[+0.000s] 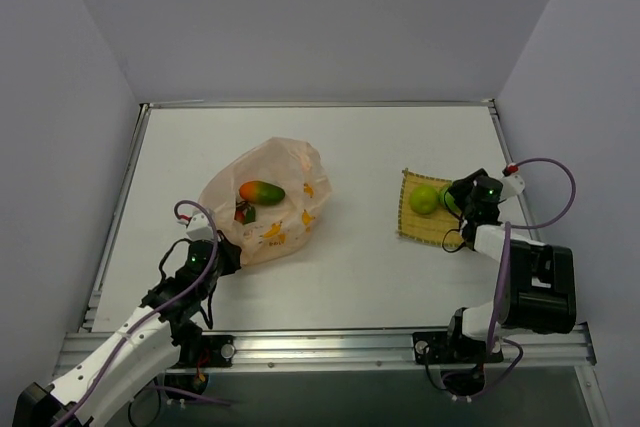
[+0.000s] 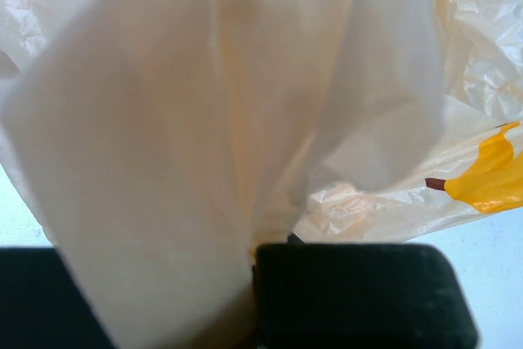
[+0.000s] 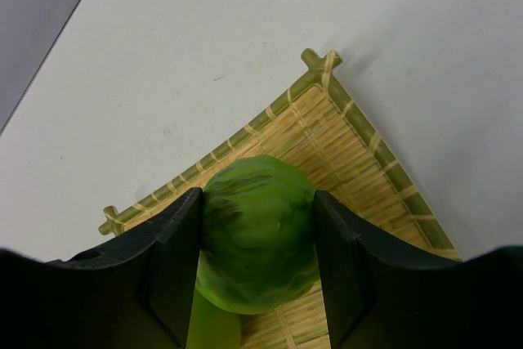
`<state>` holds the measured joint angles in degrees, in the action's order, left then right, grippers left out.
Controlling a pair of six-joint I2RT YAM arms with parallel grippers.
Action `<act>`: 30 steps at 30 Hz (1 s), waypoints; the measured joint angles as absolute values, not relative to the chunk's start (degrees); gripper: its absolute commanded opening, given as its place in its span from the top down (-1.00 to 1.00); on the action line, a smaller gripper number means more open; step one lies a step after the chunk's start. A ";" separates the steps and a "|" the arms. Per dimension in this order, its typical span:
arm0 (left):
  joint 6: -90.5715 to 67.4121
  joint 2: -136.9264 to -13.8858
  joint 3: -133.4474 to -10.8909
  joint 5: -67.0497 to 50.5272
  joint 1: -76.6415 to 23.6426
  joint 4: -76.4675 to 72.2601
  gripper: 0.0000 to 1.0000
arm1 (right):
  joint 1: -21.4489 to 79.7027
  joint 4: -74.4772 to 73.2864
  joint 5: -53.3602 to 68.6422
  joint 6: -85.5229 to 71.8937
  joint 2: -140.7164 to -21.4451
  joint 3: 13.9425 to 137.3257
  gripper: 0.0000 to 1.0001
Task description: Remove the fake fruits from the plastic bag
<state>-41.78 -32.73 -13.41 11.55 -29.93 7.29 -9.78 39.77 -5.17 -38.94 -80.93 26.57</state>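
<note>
Plastic bag [image 1: 290, 162]: crinkly, translucent pale peach, left on the white counter [image 1: 360, 257]; green-and-orange oval fruit [image 1: 262, 191] and red fruit cluster [image 1: 245, 213] inside
Left claw [image 2: 249, 284]: clamped shut on a fold of bag film
Right claw [image 3: 257, 202]: gripping a round light-green plastic fruit [image 3: 257, 239] over the square yellow woven mat [image 3: 368, 145]; second green fruit [image 1: 424, 199] rests beside
Method: lower onto the weave; release slowly so neither fruit rolls

Top cam overhead; wrists prob. close.
</note>
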 measured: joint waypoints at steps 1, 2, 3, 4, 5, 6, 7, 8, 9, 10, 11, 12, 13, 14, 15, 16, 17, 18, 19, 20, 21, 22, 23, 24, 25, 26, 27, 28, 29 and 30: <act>-41.71 -32.84 -13.41 11.55 -29.93 7.22 0.95 | -9.78 40.60 -4.86 -39.00 -81.45 26.59 0.42; -41.65 -32.91 -13.41 11.55 -29.93 7.18 0.95 | -9.78 41.52 -4.43 -39.05 -82.02 26.61 0.41; -41.56 -32.97 -13.41 11.55 -29.93 7.18 0.95 | -9.78 42.39 -4.01 -39.16 -82.56 26.72 0.41; -41.54 -32.99 -13.41 11.55 -29.93 7.14 0.95 | -9.78 43.00 -3.64 -39.22 -83.20 26.96 0.39; -41.50 -33.01 -13.41 11.55 -29.93 7.11 0.95 | -9.78 43.59 -3.33 -39.42 -83.94 27.31 0.36; -41.47 -33.01 -13.41 11.55 -29.93 7.09 0.95 | -9.78 44.01 -3.03 -39.48 -84.34 27.57 0.28; -41.43 -33.01 -13.41 11.55 -29.93 7.09 0.95 | -9.78 44.18 -2.90 -39.51 -84.60 27.75 0.20; -41.34 -33.01 -13.41 11.57 -29.93 7.09 0.95 | -9.78 44.29 -2.70 -39.59 -84.71 27.77 0.13; -41.28 -33.01 -13.41 11.57 -29.93 7.09 0.95 | -9.78 44.31 -2.68 -39.66 -84.73 27.77 0.05; -41.21 -32.99 -13.41 11.57 -29.93 7.09 0.95 | -9.78 44.29 -2.66 -39.75 -84.73 27.77 -0.01; -41.15 -32.99 -13.41 11.57 -29.93 7.09 0.95 | -9.76 44.27 -2.66 -39.83 -84.68 27.77 -0.10; -41.12 -32.97 -13.41 11.55 -29.93 7.09 0.95 | -9.76 44.12 -2.72 -39.94 -84.58 27.77 -0.20; -41.12 -32.91 -13.41 11.57 -29.93 7.09 0.95 | -9.72 43.72 -2.87 -40.05 -84.18 27.77 -0.26; -41.10 -32.71 -13.41 11.55 -29.93 7.09 0.95 | -9.69 42.70 -3.20 -40.01 -83.48 27.75 -0.31; -41.10 -32.38 -13.41 11.55 -29.93 7.11 0.95 | -9.65 41.74 -3.53 -40.05 -82.52 27.75 -0.42; -41.10 -32.05 -13.41 11.57 -29.93 7.16 0.95 | -9.63 41.01 -3.84 -40.12 -81.34 27.75 -0.45; -41.10 -31.55 -13.41 11.57 -29.93 7.18 0.95 | -9.45 40.12 -4.27 -40.07 -79.66 27.75 -0.50; -41.10 -31.24 -13.41 11.57 -29.93 7.18 0.95 | -9.26 39.62 -4.47 -40.05 -78.52 27.75 -0.53; -41.10 -30.92 -13.41 11.57 -29.93 7.20 0.95 | -9.15 38.87 -4.75 -40.07 -77.01 27.75 -0.53; -41.10 -30.65 -13.41 11.60 -29.93 7.16 0.95 | -9.02 38.13 -5.06 -40.12 -75.55 27.75 -0.54; -41.10 -30.55 -13.41 11.62 -29.93 7.16 0.95 | -8.91 37.23 -5.23 -40.34 -73.97 27.75 -0.53; -41.10 -30.52 -13.41 11.62 -29.93 7.14 0.95 | -8.84 36.27 -5.37 -40.51 -72.58 27.75 -0.51; -41.12 -30.55 -13.41 11.62 -29.93 7.16 0.95 | -8.47 35.00 -5.56 -40.66 -71.09 27.75 -0.50; -41.12 -30.65 -13.41 11.62 -29.93 7.16 0.95 | -8.10 33.80 -5.74 -40.75 -69.34 27.75 -0.49; -41.12 -30.81 -13.41 11.60 -29.93 7.16 0.95 | -7.40 32.64 -6.00 -40.77 -67.31 27.75 -0.47; -41.15 -30.89 -13.41 11.60 -29.93 7.22 0.95 | -6.15 31.75 -6.46 -40.66 -65.08 27.75 -0.47; -41.17 -30.92 -13.41 11.60 -29.95 7.27 0.95 | -4.47 31.38 -6.63 -40.51 -62.96 27.83 -0.42; -41.25 -30.92 -13.41 11.62 -29.93 7.35 0.95 | -2.24 31.05 -6.63 -40.14 -61.28 28.23 -0.35; -41.41 -30.89 -13.41 11.62 -29.95 7.46 0.95 | 0.54 30.98 -6.39 -39.57 -60.18 28.99 -0.29; -41.71 -30.81 -13.41 11.62 -29.93 7.53 0.95 | 4.05 30.98 -6.22 -38.72 -59.70 30.13 -0.21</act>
